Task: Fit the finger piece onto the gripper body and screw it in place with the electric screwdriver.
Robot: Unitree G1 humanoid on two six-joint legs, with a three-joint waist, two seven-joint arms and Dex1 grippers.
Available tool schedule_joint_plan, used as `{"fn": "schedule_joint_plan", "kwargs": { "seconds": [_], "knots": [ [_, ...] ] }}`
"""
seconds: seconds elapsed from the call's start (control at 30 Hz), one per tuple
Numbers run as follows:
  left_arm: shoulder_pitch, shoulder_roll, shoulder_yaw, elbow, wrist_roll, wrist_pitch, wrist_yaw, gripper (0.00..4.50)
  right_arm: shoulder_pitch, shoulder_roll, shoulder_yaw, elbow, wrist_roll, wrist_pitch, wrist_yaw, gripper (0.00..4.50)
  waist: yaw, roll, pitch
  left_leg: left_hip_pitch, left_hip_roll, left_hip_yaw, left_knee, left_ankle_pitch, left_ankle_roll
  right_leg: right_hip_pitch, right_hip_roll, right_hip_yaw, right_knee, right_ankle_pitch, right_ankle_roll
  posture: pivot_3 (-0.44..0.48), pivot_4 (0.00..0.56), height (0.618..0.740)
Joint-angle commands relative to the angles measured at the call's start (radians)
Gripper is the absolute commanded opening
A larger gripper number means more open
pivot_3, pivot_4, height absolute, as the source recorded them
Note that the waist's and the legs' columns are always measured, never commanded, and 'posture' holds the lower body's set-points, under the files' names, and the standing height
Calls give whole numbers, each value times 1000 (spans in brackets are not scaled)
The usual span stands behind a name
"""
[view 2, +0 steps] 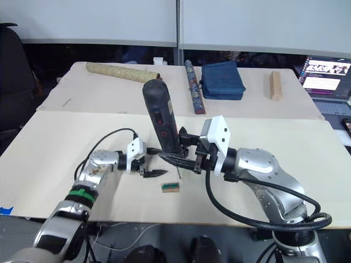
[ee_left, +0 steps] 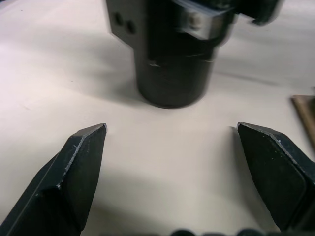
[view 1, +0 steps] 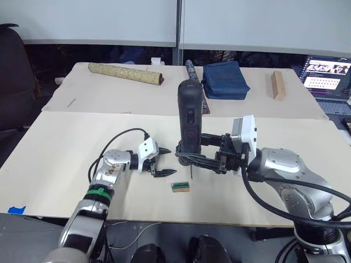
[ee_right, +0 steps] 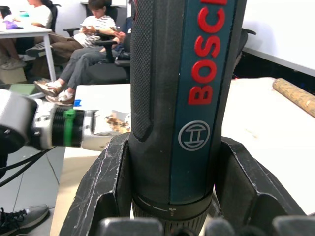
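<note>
A small green-and-brown block (view 1: pixel 180 187) lies low centre on the table; nothing blocks me. My right gripper (view 1: pixel 189 155) clamps the upright dark electric screwdriver (view 1: pixel 189 116) mid-frame; my open left gripper (view 1: pixel 162 163) sits just left of it.

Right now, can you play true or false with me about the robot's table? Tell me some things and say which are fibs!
1. The right gripper holds the electric screwdriver standing upright. True.
2. The left gripper is squeezing the screwdriver too. False: its fingers are open and hold nothing, beside the screwdriver.
3. A small green and brown block lies on the table near both grippers. True.
4. The blue pouch sits right under the screwdriver. False: it lies at the far side of the table.
5. A long patterned rolled tube lies at the far side of the table. True.
</note>
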Motion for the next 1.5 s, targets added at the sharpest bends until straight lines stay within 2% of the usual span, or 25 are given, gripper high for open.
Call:
{"fn": "schedule_joint_plan", "kwargs": {
  "seconds": [0.03, 0.17, 0.57, 1.1, 1.2, 1.3, 1.33, 1.4, 1.47, 1.5],
  "knots": [
    [18, -28, -7, -99, 2, 71, 91, 4500, -18, 6, -32, -32, 39, -25, 9, 1942, 3, 0, 0, 0, 0, 0, 0, 0, 0, 0, 0, 0, 0, 0, 0, 0, 150, 740],
    [40, -56, -20, -125, -15, 106, 124, 4500, -14, 7, -31, -35, 41, -20, 7, 1942, 3, 0, 0, 0, 0, 0, 0, 0, 0, 0, 0, 0, 0, 0, 0, 0, 150, 740],
    [26, -89, -49, -78, 7, 60, 188, 4500, -9, 6, -25, -43, 35, -21, 2, 1942, 0, 0, 0, 0, 0, 0, 0, 0, 0, 0, 0, -1, 0, 0, 0, 0, 150, 740],
    [2, -111, -55, -47, -7, 52, 187, 4500, -19, 6, -29, -50, 43, -14, -6, 1942, 3, 0, 0, 0, 0, 0, 0, 0, 0, 0, 0, -1, 0, 0, 0, 0, 150, 740],
    [-9, -117, -51, -29, -3, 44, 199, 3692, -19, 2, -31, -52, 46, -14, -7, 1942, 4, 0, 0, 0, 0, 0, 0, 0, 0, 0, 0, -1, 0, 0, 0, 0, 150, 740],
    [-18, -122, -49, -21, -9, 44, 197, 2330, -19, -2, -33, -53, 51, -13, -10, 1942, 5, 0, 0, 0, -1, 0, 0, 0, 0, 0, 0, -1, 0, 0, 0, 0, 150, 740],
    [-20, -122, -48, -21, -11, 45, 194, 2301, -19, -3, -34, -52, 52, -13, -10, 1942, 6, 0, 0, 0, -1, 0, 0, 0, 0, 0, 0, -1, 0, 0, 0, 0, 150, 740],
    [-21, -117, -47, -25, -14, 51, 186, 2302, -20, -4, -32, -52, 53, -13, -11, 1942, 7, 0, 0, 0, -1, 0, 0, 0, 0, 0, 0, -1, 0, 0, 0, 0, 150, 740],
    [-19, -106, -40, -35, -31, 58, 159, 3351, -21, -4, -31, -51, 53, -14, -12, 1942, 7, 0, 0, 0, -1, 0, 0, 0, 0, 0, 0, -1, 0, 0, 0, 0, 150, 740],
    [-19, -99, -40, -39, -34, 53, 146, 3651, -21, -4, -30, -50, 54, -14, -12, 1942, 6, 0, 0, 0, -1, 0, 0, 0, 0, 0, 0, -1, 0, 0, 0, 0, 150, 740]
  ]
}}
